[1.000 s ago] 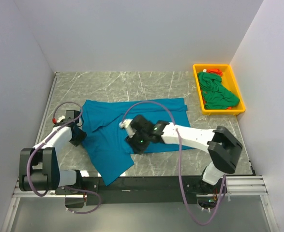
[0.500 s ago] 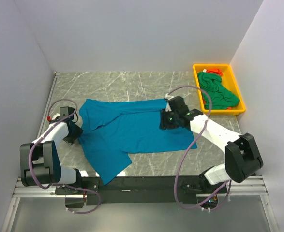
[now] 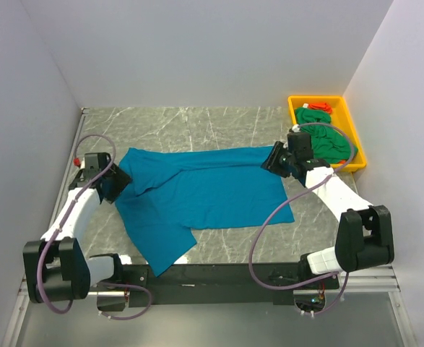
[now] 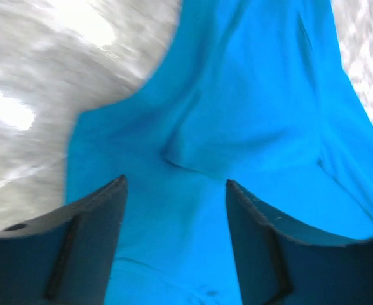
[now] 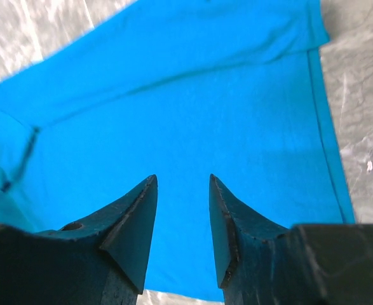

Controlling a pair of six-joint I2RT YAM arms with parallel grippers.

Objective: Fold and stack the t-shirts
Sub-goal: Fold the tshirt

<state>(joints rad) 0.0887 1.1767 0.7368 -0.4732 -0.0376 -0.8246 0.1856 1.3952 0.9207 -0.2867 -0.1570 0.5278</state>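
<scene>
My right gripper (image 5: 183, 180) has pulled away from the middle of the teal-blue cloth t-shirt (image 3: 204, 191). The shirt's edge now lies beneath spread, empty jaws. My left gripper (image 4: 175, 183) has widened, with cloth below it.

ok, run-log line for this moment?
left gripper: open, over teal t-shirt left end | right gripper: open, over right end | green t-shirt: in yellow bin

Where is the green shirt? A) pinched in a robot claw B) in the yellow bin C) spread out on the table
B: the green shirt lies bunched inside the yellow bin; only the blue shirt is spread on the table.
</scene>
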